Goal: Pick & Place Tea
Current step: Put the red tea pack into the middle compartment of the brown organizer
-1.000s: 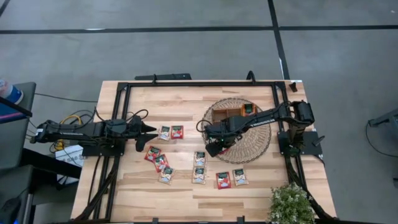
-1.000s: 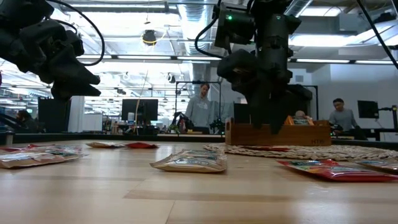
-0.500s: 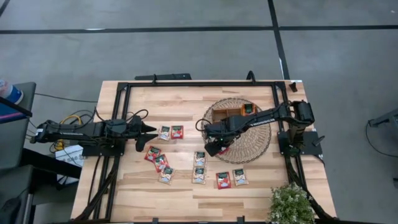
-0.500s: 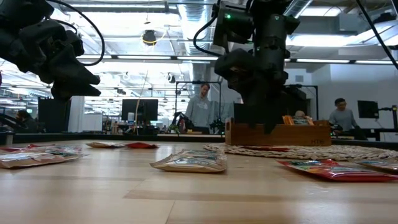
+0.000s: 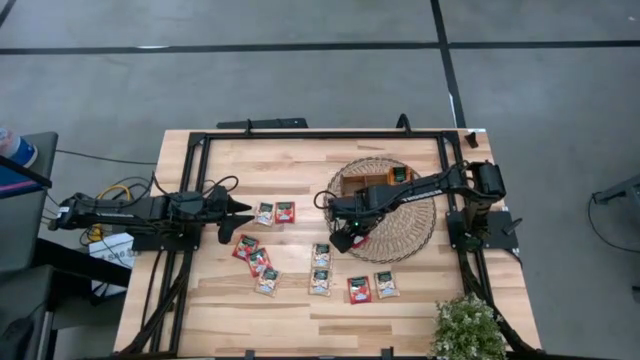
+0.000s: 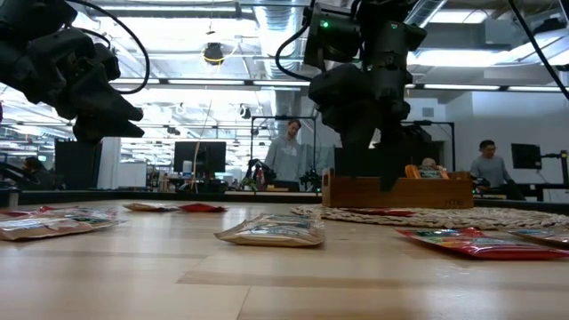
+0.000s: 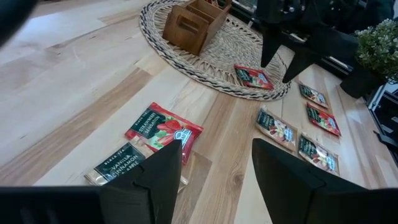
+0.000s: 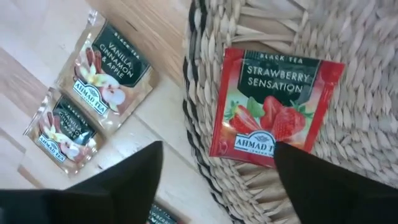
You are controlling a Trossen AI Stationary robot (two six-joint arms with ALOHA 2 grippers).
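A red tea sachet [image 8: 273,102] lies flat on the left part of the round wicker mat [image 5: 405,228], near its rim. My right gripper [image 5: 347,240] hangs open just above it, pointing steeply down, one finger to either side and neither touching it. Several more tea sachets, red and beige, lie flat on the wooden table [image 5: 225,310]: two [image 5: 275,212] in front of my left gripper and others [image 5: 320,268] nearer the front edge. My left gripper [image 5: 245,208] waits open at the table's left, above the wood.
A wooden compartment tray [image 5: 375,180] stands on the far part of the mat, just beyond my right gripper. A potted plant [image 5: 468,328] sits at the near right corner. A black frame [image 5: 320,135] runs around the table. People stand in the room behind.
My right gripper has opened its fingers and rolled a little at the wrist, staying above the mat's left edge. The red sachet now shows lying flat on the mat beneath it. My left arm has kept still.
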